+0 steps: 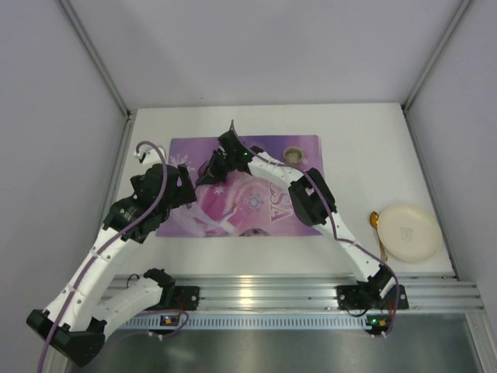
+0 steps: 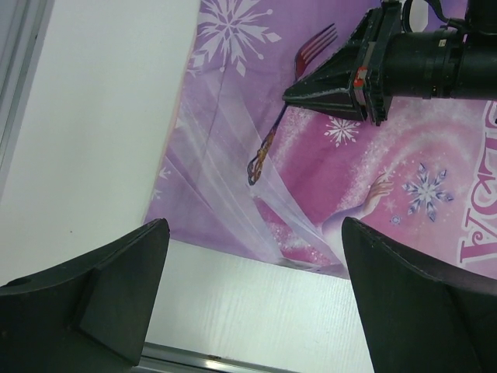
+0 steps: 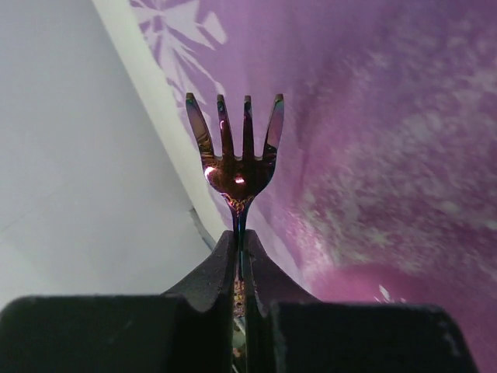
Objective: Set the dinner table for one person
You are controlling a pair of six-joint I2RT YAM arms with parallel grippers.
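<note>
counter (image 1: 365,140) bears the mat (image 1: 303,148); we pinch the fork (image 3: 237,155) in our right tool (image 3: 239,241) over the mat's left side, left tool (image 2: 252,233) spread empty nearby.

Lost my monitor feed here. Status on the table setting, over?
Right tool shut on fork, over left side of placemat. Left tool open, empty, hanging close by. Plate and spoon lie on dinner table, off the placemat.
</note>
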